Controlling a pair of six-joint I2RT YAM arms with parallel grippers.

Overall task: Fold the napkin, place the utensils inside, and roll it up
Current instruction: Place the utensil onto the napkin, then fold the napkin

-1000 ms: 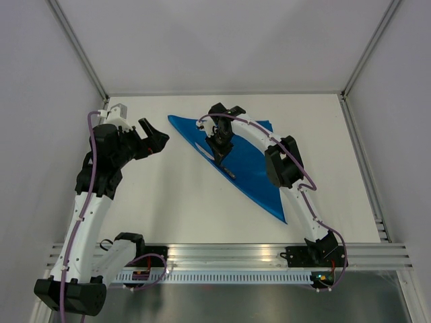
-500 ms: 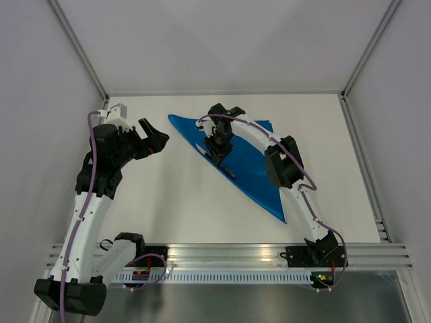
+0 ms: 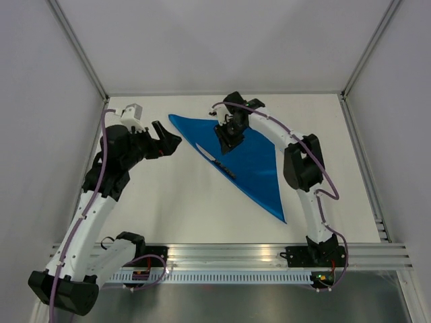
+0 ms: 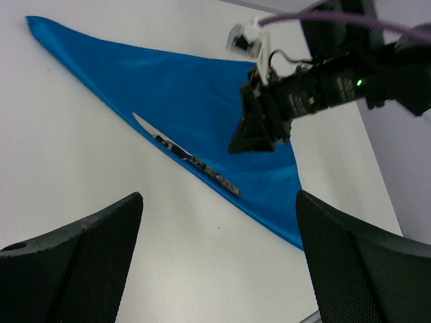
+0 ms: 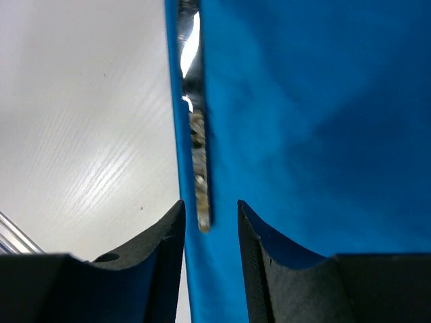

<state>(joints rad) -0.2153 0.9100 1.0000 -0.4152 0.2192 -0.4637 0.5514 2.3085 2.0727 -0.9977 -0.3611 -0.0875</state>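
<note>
Knife (image 3: pixel 219 161) on napkin (image 3: pixel 259 171) edge, near right gripper (image 3: pixel 225 147)

You see the napkin (image 3: pixel 252 165) as soft blue cloth with a faint satin sheen. The knife (image 4: pixel 185 155) has a shiny metal blade and a dark, speckled handle. The surface (image 5: pixel 87 134) looks matt white and smooth. The fingers (image 4: pixel 81 269) of the left hand (image 4: pixel 219 196) are matt black with a mesh texture.

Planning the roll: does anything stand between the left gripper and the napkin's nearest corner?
Nothing visible does. Only bare table separates the left gripper from the napkin; the knife lies farther along its folded edge.
</note>
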